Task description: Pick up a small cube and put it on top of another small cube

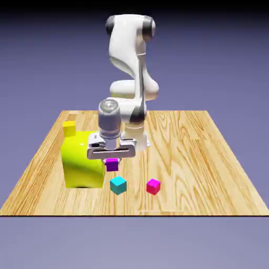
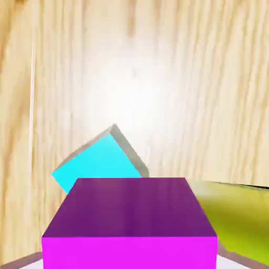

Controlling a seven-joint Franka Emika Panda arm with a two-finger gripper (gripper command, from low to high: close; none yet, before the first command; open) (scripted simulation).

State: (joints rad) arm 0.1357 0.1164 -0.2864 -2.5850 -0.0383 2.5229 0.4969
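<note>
Violet-magenta cube (image 2: 130, 226) hiding tool (image 1: 111, 157) tips, cyan cube (image 2: 100, 164) partly covered

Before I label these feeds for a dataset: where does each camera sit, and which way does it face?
Exterior view: stands still across the table and above, facing the robot; shows the whole arm, the gripper holding the purple cube.
Hand view: rides on the hand, looking down along the gripper at the wood; the held purple cube hides the finger tips.
Shared: purple cube, cyan cube, big yellow block, table.
</note>
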